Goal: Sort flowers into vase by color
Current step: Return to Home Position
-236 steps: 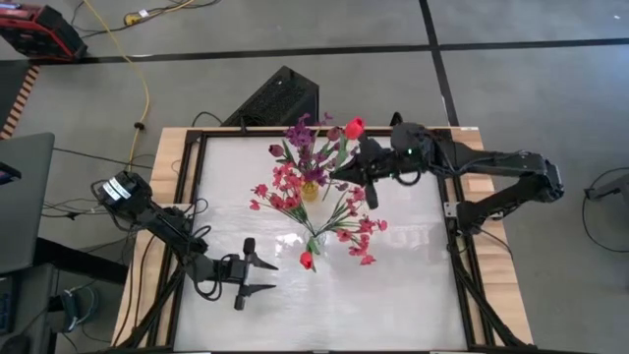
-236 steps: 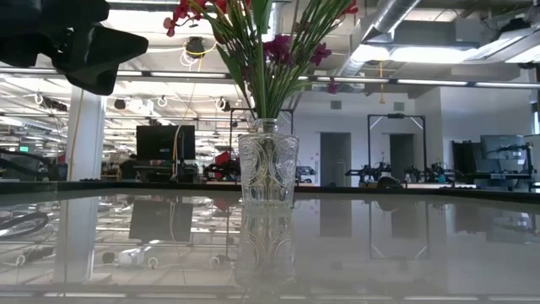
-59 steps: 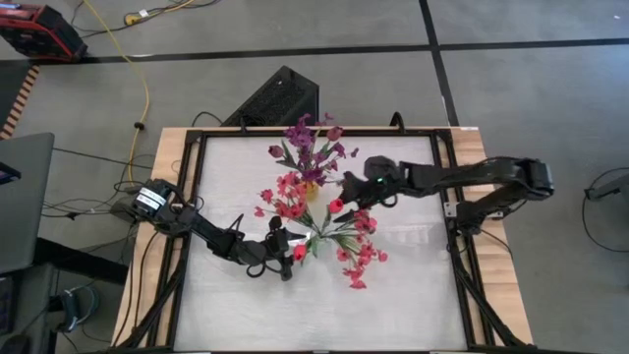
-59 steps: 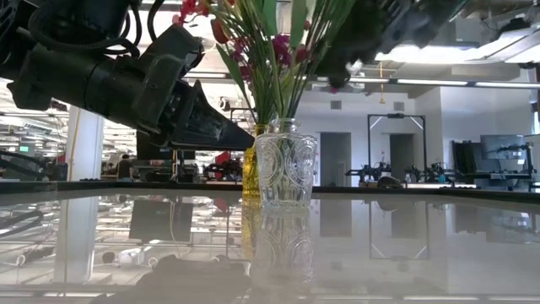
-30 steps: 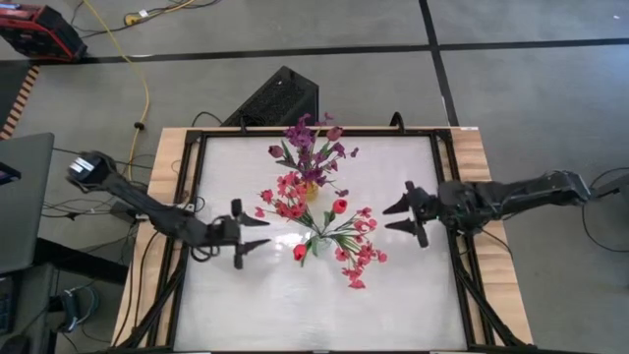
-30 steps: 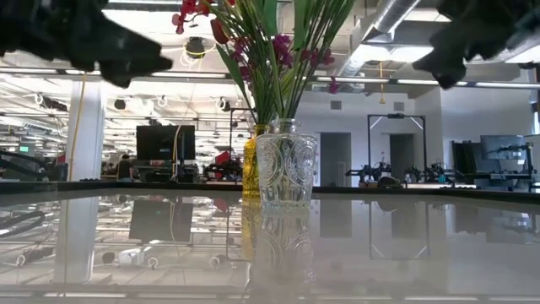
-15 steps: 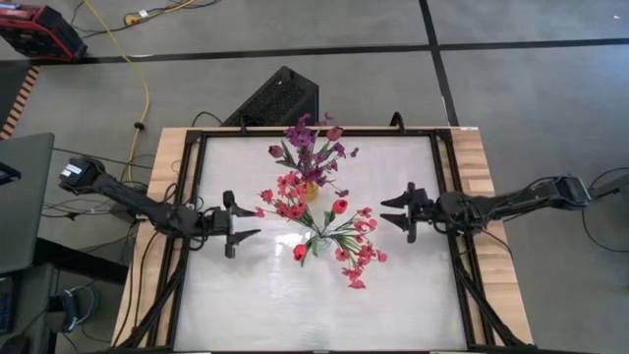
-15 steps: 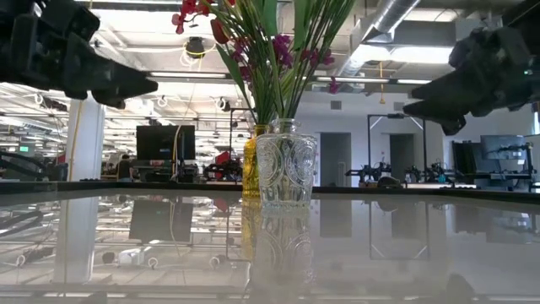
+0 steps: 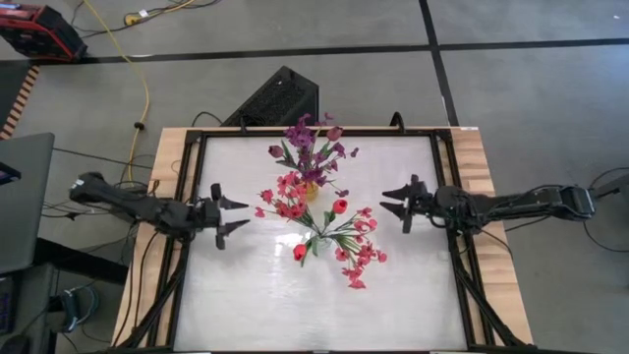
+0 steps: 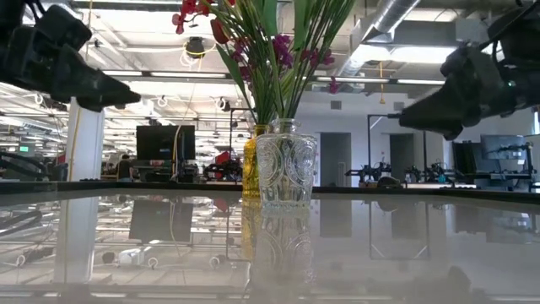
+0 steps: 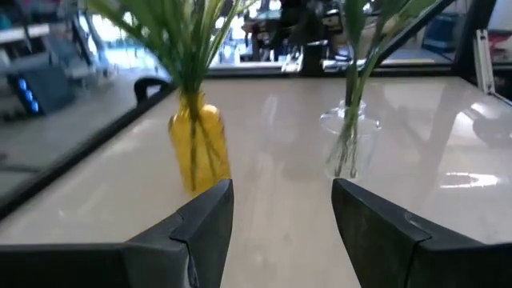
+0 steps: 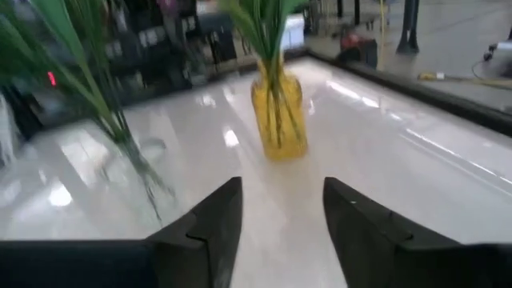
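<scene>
— Where are the flowers (image 9: 287, 187) found?
— Mid-table (image 9: 393, 285), between both arms. Purple sprays (image 9: 307, 138) are kept in the yellow vase (image 10: 250, 169), red-pink sprays (image 9: 359, 248) and tulips (image 9: 339, 206) in the clear vase (image 10: 287, 165), stems upright.
— And the grippers?
— The left gripper (image 9: 244, 213) and right gripper (image 9: 384, 202) are seen spread and empty at opposite table edges, pointed inward, neither clearly nearer.

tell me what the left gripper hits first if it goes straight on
Probably the pink blossoms leaning out of the clear vase toward the left gripper. Its wrist view aims between that vase and the yellow vase, so it could slip through instead.
</scene>
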You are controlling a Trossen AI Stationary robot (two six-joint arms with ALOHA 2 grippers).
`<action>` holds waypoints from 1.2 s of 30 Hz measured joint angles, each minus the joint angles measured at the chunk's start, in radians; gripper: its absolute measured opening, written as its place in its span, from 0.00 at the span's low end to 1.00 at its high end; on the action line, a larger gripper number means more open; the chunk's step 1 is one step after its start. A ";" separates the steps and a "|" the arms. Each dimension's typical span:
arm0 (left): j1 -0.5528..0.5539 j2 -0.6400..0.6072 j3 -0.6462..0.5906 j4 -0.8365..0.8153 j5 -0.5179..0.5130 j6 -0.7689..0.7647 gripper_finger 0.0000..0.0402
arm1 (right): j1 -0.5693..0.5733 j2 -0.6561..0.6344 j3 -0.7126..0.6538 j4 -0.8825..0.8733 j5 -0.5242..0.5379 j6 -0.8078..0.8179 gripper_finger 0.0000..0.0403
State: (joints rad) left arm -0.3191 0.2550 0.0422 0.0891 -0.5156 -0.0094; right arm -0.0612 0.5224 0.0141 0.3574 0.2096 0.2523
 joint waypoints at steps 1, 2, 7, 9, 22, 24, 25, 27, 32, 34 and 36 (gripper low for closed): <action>0.000 -0.048 0.013 -0.079 0.000 -0.027 0.51 | 0.000 0.000 0.007 -0.034 0.000 -0.013 0.48; 0.000 -0.099 0.026 -0.156 -0.001 -0.049 0.51 | 0.000 0.002 0.016 -0.061 0.000 -0.022 0.43; -0.001 -0.255 0.052 -0.310 0.003 -0.143 0.51 | -0.002 0.001 0.022 -0.166 0.002 -0.040 0.13; -0.001 -0.246 0.056 -0.331 0.007 -0.158 0.51 | -0.005 0.002 0.022 -0.189 0.002 -0.049 0.05; -0.001 -0.218 0.057 -0.364 0.007 -0.114 0.51 | -0.006 0.001 0.022 -0.201 0.002 -0.051 0.32; -0.001 -0.218 0.057 -0.364 0.007 -0.107 0.51 | -0.006 0.001 0.022 -0.201 0.002 -0.051 0.34; -0.001 -0.218 0.057 -0.364 0.007 -0.107 0.51 | -0.006 0.001 0.022 -0.201 0.002 -0.051 0.34; -0.001 -0.218 0.057 -0.365 0.007 -0.107 0.51 | -0.006 0.001 0.022 -0.201 0.002 -0.051 0.35; -0.001 -0.218 0.057 -0.366 0.007 -0.107 0.51 | -0.006 0.001 0.023 -0.201 0.002 -0.051 0.34; -0.001 -0.218 0.057 -0.366 0.007 -0.107 0.51 | -0.006 0.001 0.023 -0.201 0.002 -0.050 0.34; -0.001 -0.218 0.057 -0.367 0.007 -0.107 0.51 | -0.006 0.001 0.023 -0.201 0.002 -0.050 0.34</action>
State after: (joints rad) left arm -0.3202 0.0372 0.0994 -0.2779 -0.5084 -0.1169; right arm -0.0673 0.5232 0.0372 0.1562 0.2111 0.2020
